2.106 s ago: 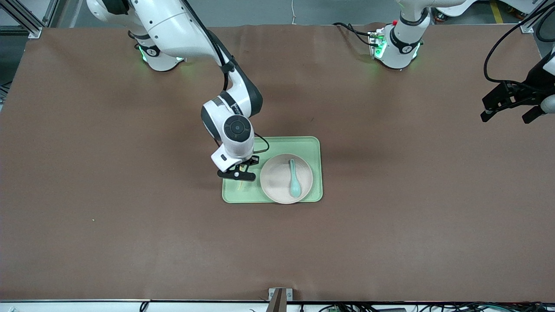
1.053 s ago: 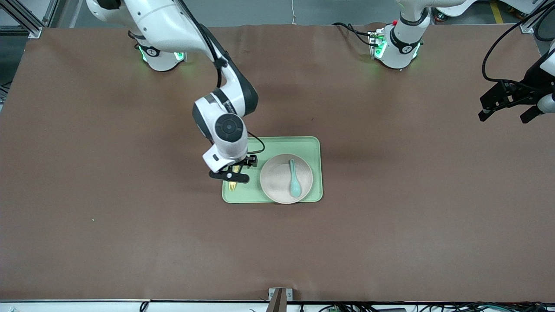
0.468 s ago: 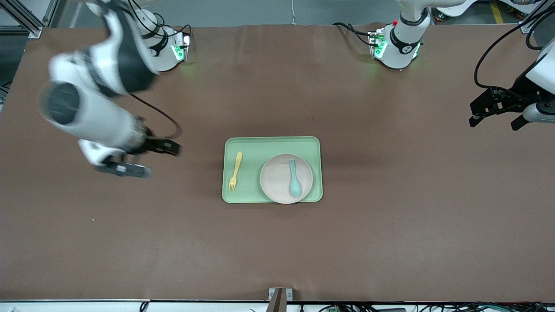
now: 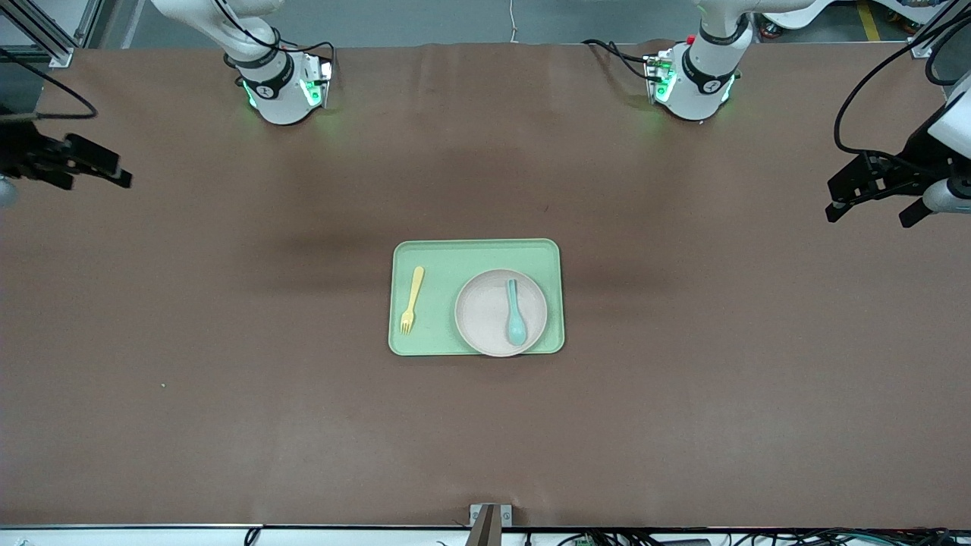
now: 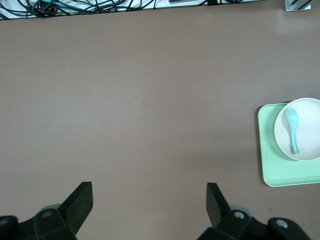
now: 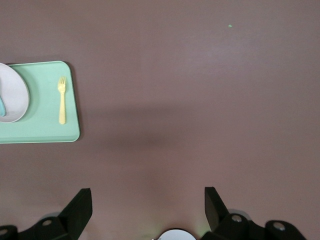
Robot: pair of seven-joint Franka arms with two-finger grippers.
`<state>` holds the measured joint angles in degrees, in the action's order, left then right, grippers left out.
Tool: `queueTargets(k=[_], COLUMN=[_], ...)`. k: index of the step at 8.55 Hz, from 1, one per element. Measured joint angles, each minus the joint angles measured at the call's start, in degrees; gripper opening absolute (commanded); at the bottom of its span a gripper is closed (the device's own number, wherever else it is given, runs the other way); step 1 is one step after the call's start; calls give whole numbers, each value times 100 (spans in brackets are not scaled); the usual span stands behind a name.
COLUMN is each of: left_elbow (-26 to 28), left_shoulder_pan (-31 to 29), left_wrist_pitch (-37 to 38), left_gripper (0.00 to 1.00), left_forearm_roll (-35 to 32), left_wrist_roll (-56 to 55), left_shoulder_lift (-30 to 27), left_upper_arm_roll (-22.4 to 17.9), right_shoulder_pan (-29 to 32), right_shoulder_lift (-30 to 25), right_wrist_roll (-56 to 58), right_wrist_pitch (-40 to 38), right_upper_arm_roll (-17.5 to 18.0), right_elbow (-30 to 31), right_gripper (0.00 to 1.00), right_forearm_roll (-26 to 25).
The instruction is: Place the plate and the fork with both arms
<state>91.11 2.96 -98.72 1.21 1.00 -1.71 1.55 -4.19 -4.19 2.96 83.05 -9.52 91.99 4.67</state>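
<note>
The pale plate sits on the green tray, at the tray's end toward the left arm. The yellow fork lies on the tray beside the plate, toward the right arm's end, with its tines pointing to the front camera. My right gripper is open and empty over the right arm's end of the table, well away from the tray. My left gripper is open and empty over the left arm's end and waits there. The right wrist view shows the fork and the open right gripper. The left wrist view shows the plate and the open left gripper.
A teal spoon lies on the plate. The arm bases stand at the table's edge farthest from the front camera. Brown tabletop surrounds the tray.
The right arm has let go of the fork on the tray and swung away to its end of the table. The left arm has barely shifted.
</note>
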Motion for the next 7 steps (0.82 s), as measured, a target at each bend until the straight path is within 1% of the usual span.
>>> queueTargets(k=[1,6,7], left_elbow=[-3,-14,-16], left_shoulder_pan=[1,1,-1], left_wrist_pitch=[0,0,0], left_gripper=[100,100,100], left_forearm_roll=[0,0,0], left_wrist_roll=[0,0,0], left_shoulder_lift=[0,0,0], left_upper_arm_roll=[1,1,1], right_shoulder_pan=[-1,-8,100], right_shoulder_lift=[-42,-43,-42], right_wrist_roll=[3,4,4], right_wrist_pitch=[-58,-187,-203], right_upper_arm_roll=[35,161,277], right_elbow=[-27,-330,-329], right_gripper=[99,99,99], right_forearm_roll=[-138,-450,-459])
